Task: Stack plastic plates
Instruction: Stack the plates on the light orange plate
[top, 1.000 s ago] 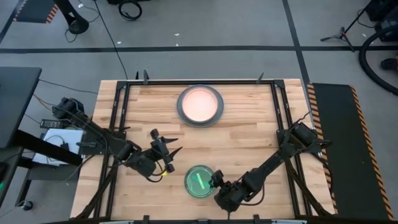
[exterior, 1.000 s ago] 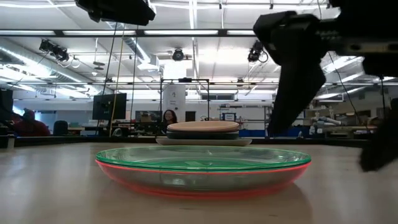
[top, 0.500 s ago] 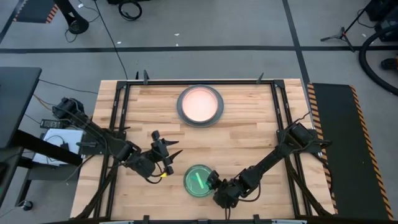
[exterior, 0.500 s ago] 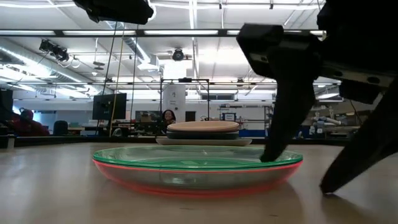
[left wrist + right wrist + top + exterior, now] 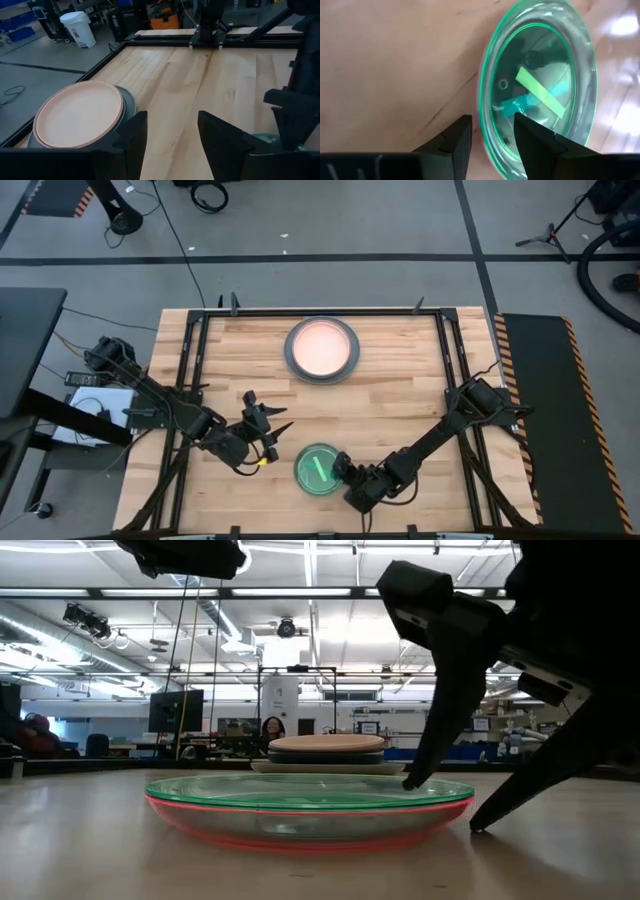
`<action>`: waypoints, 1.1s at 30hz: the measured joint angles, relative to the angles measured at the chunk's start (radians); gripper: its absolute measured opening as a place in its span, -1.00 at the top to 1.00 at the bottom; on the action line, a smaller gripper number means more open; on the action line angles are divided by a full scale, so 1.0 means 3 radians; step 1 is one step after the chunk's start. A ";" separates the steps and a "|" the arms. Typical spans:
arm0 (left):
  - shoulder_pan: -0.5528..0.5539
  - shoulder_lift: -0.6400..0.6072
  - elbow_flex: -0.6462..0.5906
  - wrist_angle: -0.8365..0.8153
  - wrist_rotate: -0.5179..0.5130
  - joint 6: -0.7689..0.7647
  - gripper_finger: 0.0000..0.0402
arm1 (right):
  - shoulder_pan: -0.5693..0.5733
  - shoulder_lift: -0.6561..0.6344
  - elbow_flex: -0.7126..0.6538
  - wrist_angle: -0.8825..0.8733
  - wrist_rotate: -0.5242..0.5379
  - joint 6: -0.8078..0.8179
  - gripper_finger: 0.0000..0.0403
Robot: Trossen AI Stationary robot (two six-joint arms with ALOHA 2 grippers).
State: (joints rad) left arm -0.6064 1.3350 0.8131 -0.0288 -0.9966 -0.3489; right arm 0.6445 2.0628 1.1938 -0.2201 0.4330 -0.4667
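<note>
Straddling the rim of the clear green plate (image 5: 318,469) on a red plate (image 5: 300,837) near the desk's (image 5: 400,395) front edge, right gripper (image 5: 343,470) part closed, one finger inside, one outside, left gripper (image 5: 272,424) hovering beside, half open and empty, pink-topped stack (image 5: 321,347) well apart at the back.

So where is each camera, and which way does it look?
High view: above the table, looking straight down; both arms show.
Low view: at tabletop height, looking across the green plate; right gripper straddles its rim.
Left wrist view: on the left arm, facing the pink stack; own fingers show.
Right wrist view: on the right arm, over the green plate.
Both wrist views show wooden tabletop.
</note>
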 joint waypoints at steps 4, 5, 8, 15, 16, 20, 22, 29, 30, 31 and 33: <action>0.0000 0.0000 0.0000 -0.0110 0.0000 0.0008 0.10 | -0.0013 0.0003 -0.0002 -0.0061 -0.0014 -0.0313 0.30; 0.0000 0.0000 0.0000 -0.0148 0.0000 0.0009 0.10 | -0.0027 0.0003 -0.0003 -0.0067 -0.0033 -0.0385 0.33; 0.0015 0.0000 0.0000 -0.0308 0.0000 0.0066 0.10 | -0.0118 0.0004 -0.0005 -0.0091 -0.0068 -0.0478 0.46; 0.0188 0.0000 0.0000 -0.0390 -0.0002 0.0352 0.10 | -0.0304 0.0010 -0.0010 -0.0099 -0.0014 -0.0445 0.92; 0.0222 0.0000 0.0000 -0.0390 -0.0002 0.0395 0.10 | -0.0325 0.0010 -0.0010 -0.0100 -0.0012 -0.0443 0.94; 0.0355 0.0000 0.0000 -0.0399 -0.0003 0.0419 0.10 | -0.0440 -0.0028 -0.0024 -0.0181 0.0288 -0.0368 0.94; 0.0422 0.0000 0.0000 -0.0421 -0.0001 0.0420 0.10 | -0.0513 -0.0108 -0.0034 -0.0353 0.0364 -0.0288 0.96; 0.0674 -0.0009 0.0000 -0.0467 0.0612 0.0350 0.10 | -0.1017 -0.0743 -0.0059 -0.1239 0.0442 0.0238 0.96; 0.0727 -0.0009 0.0000 -0.0472 0.0848 0.0311 0.10 | -0.1090 -0.0842 -0.0080 -0.1248 0.0451 0.0221 0.96; 0.0781 -0.0009 0.0000 -0.0473 0.1067 0.0252 0.10 | -0.1155 -0.0949 -0.0103 -0.1219 0.0453 0.0170 0.96; 0.0896 -0.0009 0.0000 -0.0480 0.1427 0.0106 0.10 | -0.1268 -0.1116 -0.0122 -0.1173 0.0457 0.0056 0.96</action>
State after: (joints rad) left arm -0.3377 1.3323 0.8131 -0.1729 -0.5685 -0.3170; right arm 0.2640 1.7281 1.1572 -0.5721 0.5701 -0.4498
